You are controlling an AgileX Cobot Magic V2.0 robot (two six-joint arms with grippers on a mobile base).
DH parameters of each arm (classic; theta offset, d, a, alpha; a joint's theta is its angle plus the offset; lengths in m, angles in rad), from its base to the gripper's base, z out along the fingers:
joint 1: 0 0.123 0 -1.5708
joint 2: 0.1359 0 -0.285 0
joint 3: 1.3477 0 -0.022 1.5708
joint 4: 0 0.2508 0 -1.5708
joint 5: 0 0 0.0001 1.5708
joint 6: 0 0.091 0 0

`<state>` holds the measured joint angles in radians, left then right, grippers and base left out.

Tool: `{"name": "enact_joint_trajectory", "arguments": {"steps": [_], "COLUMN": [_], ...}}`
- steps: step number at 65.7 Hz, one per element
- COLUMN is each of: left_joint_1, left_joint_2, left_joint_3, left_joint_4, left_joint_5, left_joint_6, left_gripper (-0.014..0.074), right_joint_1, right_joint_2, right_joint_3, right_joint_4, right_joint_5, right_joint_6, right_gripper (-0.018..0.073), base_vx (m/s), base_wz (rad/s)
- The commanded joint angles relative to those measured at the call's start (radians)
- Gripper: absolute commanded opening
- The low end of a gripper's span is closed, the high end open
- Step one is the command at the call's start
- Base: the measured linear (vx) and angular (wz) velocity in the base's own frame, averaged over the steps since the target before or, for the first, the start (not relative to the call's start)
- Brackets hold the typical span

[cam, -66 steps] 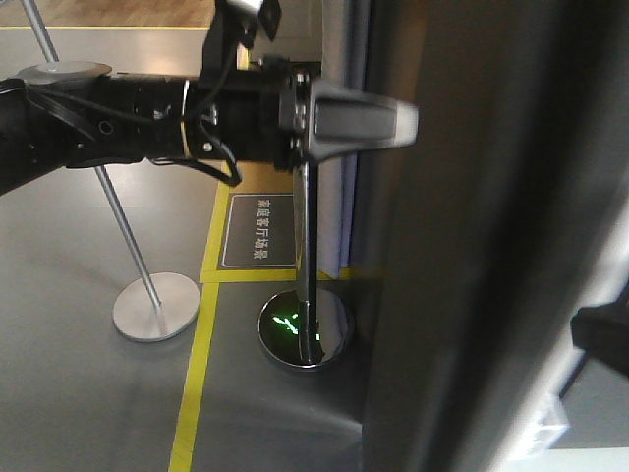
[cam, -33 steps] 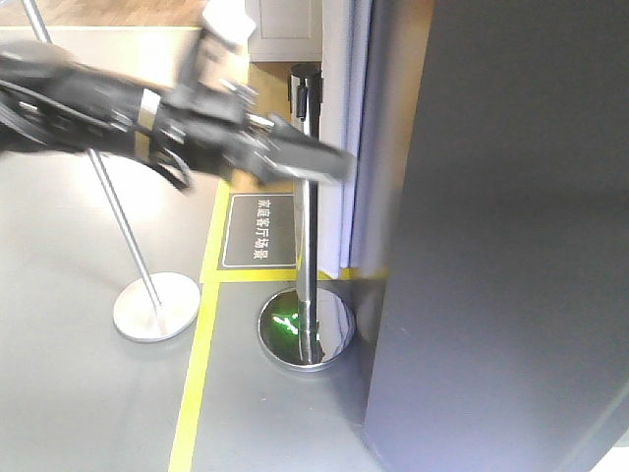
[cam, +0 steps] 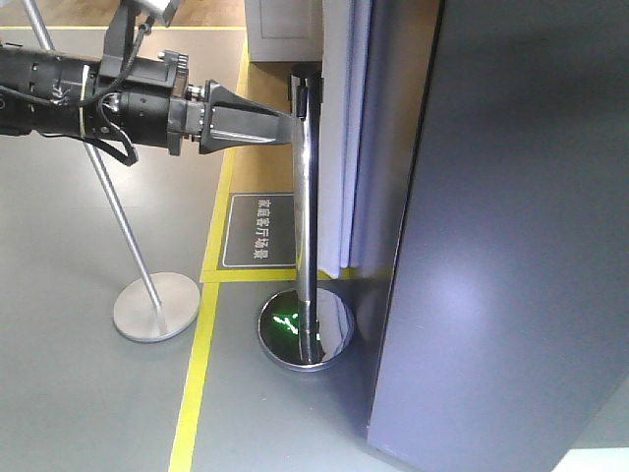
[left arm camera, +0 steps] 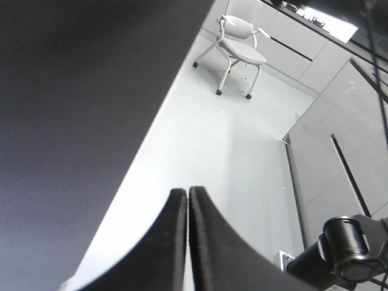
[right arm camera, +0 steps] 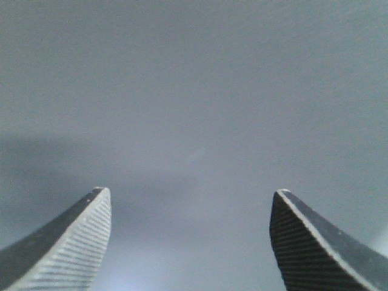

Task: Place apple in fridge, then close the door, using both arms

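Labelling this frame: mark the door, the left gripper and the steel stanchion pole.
door [cam: 511, 246]: front view, outer grey face.
left gripper [cam: 286, 126]: front view, shut tips.
steel stanchion pole [cam: 308, 206]: front view, mid-shaft.

I see the door [cam: 511, 246] as a tall, plain dark grey slab, upright, outer face toward me. Left of the door my left arm [cam: 88, 98] lies level, pointing at it but apart from it. The left gripper [cam: 287, 128] is pinched together, the right gripper [right arm camera: 191, 197] spread.

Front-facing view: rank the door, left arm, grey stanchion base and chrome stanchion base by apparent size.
1. door
2. left arm
3. chrome stanchion base and grey stanchion base: these look about alike, so unranked.
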<state>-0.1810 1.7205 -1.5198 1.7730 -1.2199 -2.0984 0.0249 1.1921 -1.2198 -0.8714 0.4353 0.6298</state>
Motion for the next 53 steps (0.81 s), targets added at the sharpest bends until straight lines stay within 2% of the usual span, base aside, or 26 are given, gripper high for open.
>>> {"name": "enact_joint_trajectory", "arguments": {"steps": [1,6,13,17,26,36,48,53], "left_joint_1": [0.001,0.001,0.001,0.001,0.001,0.001,0.001,0.001], "left_joint_2": [-0.051,-0.051,-0.051,-0.051,-0.051,-0.051,-0.051,-0.051], "left_joint_3": [-0.030,-0.030,-0.030,-0.030,-0.030,-0.030,-0.030,-0.030], "left_joint_4": [0.036,0.036,0.036,0.036,0.036,0.036,0.036,0.036], "left_joint_5": [-0.153,-0.153,-0.153,-0.153,-0.153,-0.151,-0.151,-0.140], "left_joint_6": [-0.010,-0.010,-0.010,-0.010,-0.010,-0.010,-0.010,-0.010], "left_gripper": [-0.0008,-0.0008,-0.0008,-0.0008,-0.0008,-0.0008,-0.0008,-0.0008], "right_joint_1": [-0.006,-0.006,-0.006,-0.007,-0.061,-0.149,-0.228,-0.249], "right_joint_2": [0.066,0.125,0.205,0.248,0.323,0.376,0.412,0.433], "right_joint_3": [-0.103,-0.153,-0.209,-0.247,-0.294,-0.304,-0.304,-0.304], "right_joint_4": [-0.170,-0.227,-0.268,-0.270,-0.267,-0.259,-0.186,-0.185], "right_joint_5": [0.029,0.036,0.065,0.089,0.060,-0.046,-0.206,-0.281], "right_joint_6": [0.165,0.225,0.247,0.268,0.322,0.378,0.374,0.364], "right_gripper": [0.0537,0.0537,0.0536,0.0536,0.0536,0.0534,0.0499,0.0475], "base_vx": [0.00,0.00,0.00,0.00,0.00,0.00,0.00,0.00], "base_wz": [0.00,0.00,0.00,0.00,0.00,0.00,0.01,0.00]}}
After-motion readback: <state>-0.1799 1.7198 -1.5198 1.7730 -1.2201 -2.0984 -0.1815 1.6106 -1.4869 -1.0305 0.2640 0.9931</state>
